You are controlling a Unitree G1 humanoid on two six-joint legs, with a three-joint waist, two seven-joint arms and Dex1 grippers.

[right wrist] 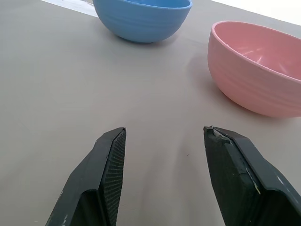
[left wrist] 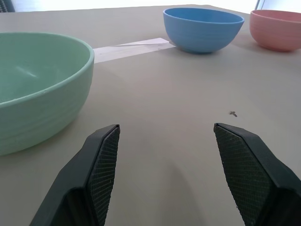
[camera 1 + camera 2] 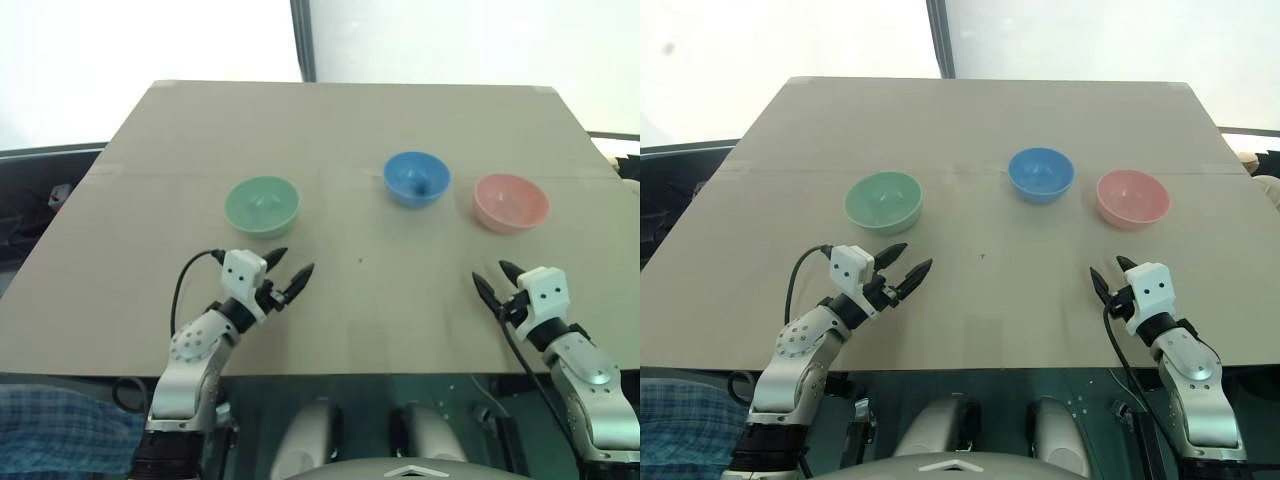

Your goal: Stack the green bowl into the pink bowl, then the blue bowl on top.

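Silver-grey jointed arms, white boxy wrist blocks, black pointed two-finger tools with mesh-textured pads, black looping cables

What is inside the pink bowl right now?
Nothing: the pink bowl shows a bare inside, with the green bowl and blue bowl standing apart on the table. What is under each bowl's base is hidden.
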